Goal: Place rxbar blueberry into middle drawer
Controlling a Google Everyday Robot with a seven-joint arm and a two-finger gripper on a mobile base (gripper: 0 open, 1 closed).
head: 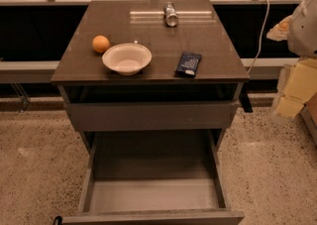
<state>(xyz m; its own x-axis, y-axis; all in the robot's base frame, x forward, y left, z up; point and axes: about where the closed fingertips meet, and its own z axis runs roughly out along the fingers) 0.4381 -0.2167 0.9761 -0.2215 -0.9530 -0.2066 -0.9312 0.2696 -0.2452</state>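
Observation:
The rxbar blueberry, a flat dark navy bar with small white print, lies on the cabinet top near its front right edge. The middle drawer is pulled out wide below, and its grey floor is bare. My gripper hangs at the far right of the camera view, off the cabinet's right side, well above the closed drawer front. It is well apart from the bar and holds nothing that I can see.
On the cabinet top stand a white bowl, an orange to its left and a silver can at the back. A closed drawer front sits above the open drawer. A white cable hangs behind on the right. The floor is speckled.

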